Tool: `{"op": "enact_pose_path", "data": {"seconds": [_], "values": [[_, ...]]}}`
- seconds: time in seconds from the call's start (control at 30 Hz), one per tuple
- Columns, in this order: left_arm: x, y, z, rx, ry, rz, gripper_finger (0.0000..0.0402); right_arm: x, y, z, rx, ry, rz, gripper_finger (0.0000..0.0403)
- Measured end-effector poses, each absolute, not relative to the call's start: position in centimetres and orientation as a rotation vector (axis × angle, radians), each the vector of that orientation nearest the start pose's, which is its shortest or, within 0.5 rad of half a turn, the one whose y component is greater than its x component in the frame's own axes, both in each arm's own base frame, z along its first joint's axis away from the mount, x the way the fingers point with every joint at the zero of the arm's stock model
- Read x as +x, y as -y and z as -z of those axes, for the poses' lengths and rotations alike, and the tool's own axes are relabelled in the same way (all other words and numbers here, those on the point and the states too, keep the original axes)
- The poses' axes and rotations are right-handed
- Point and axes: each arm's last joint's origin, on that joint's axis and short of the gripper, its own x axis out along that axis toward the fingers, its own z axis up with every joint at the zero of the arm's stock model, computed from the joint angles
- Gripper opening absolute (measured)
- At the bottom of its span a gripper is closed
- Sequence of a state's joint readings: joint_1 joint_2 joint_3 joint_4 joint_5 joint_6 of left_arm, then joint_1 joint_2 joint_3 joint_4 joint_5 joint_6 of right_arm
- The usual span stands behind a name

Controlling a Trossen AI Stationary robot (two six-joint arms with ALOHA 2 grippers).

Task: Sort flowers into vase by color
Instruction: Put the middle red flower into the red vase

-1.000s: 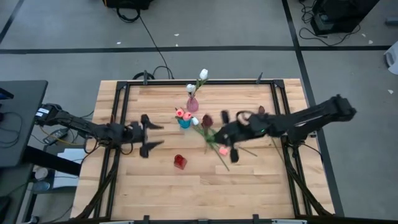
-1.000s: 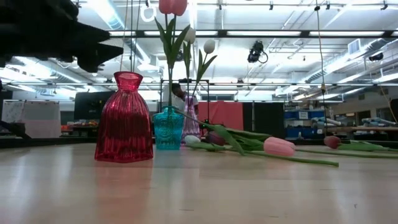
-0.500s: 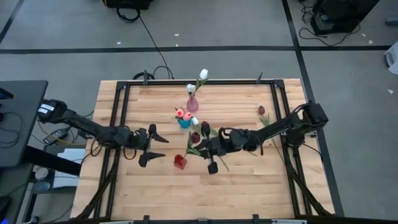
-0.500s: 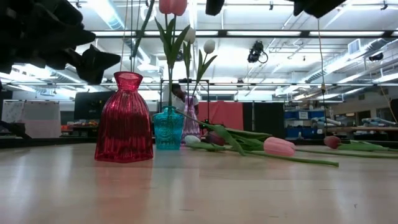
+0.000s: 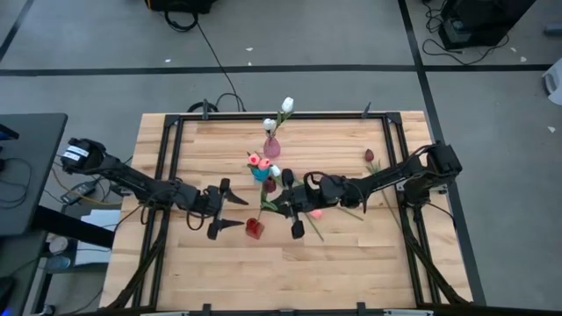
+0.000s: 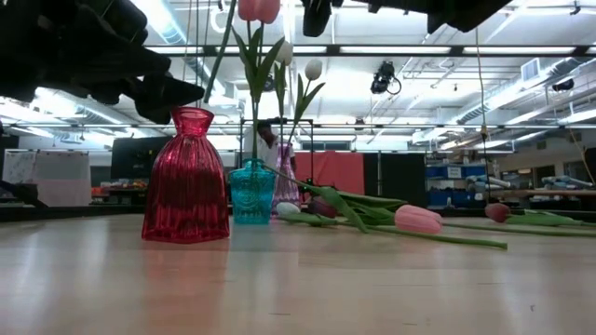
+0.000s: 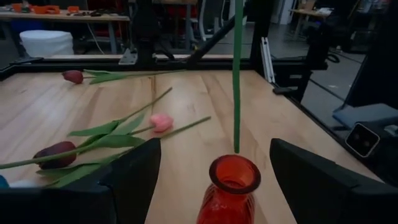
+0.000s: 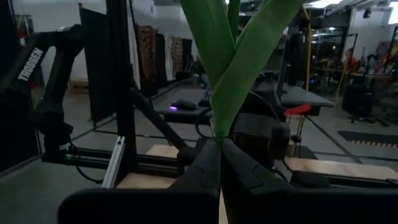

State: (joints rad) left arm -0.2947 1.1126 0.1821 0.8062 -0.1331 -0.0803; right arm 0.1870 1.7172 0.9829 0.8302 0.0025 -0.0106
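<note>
From above, the left claw point(image 5: 230, 209) stood wide open just beside the red vase point(image 5: 254, 228) on the counter point(image 5: 351, 263); the right claw point(image 5: 290, 206) was clamped on a dark red tulip point(image 5: 270, 185), with loose flowers point(image 5: 314, 213) lying just under it. At counter level, the red vase point(image 6: 186, 177) stood below the left arm, a teal vase point(image 6: 251, 191) behind it; a pink tulip point(image 6: 417, 220) lay flat. From the left wrist, a green stem point(image 7: 237, 74) hung upright, its tip just above the red vase's mouth point(image 7: 234, 175), between the open fingers point(image 7: 134, 177). From the right wrist, closed fingers point(image 8: 219, 165) pinched green leaves point(image 8: 233, 56).
</note>
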Motion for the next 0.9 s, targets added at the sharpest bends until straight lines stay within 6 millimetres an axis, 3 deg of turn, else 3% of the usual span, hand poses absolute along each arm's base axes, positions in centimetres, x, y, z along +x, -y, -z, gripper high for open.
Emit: {"op": "enact_pose_path", "data": {"seconds": [0.23,0.5,0.9], "values": [[18.7,5.3,-17.0,-0.056,-0.115,0.148,0.0307,37.0,-7.3,-25.6,-0.009,0.127,-0.184,0.0009],[18.7,5.2,-16.9,-0.053,-0.131,0.128,0.0307,40.0,-7.9,-25.0,-0.038,0.004,-0.185,0.0009],[18.7,5.2,-16.8,-0.05,-0.141,0.121,0.0307,39.7,-7.7,-26.2,-0.061,0.03,-0.168,0.0009]]}}
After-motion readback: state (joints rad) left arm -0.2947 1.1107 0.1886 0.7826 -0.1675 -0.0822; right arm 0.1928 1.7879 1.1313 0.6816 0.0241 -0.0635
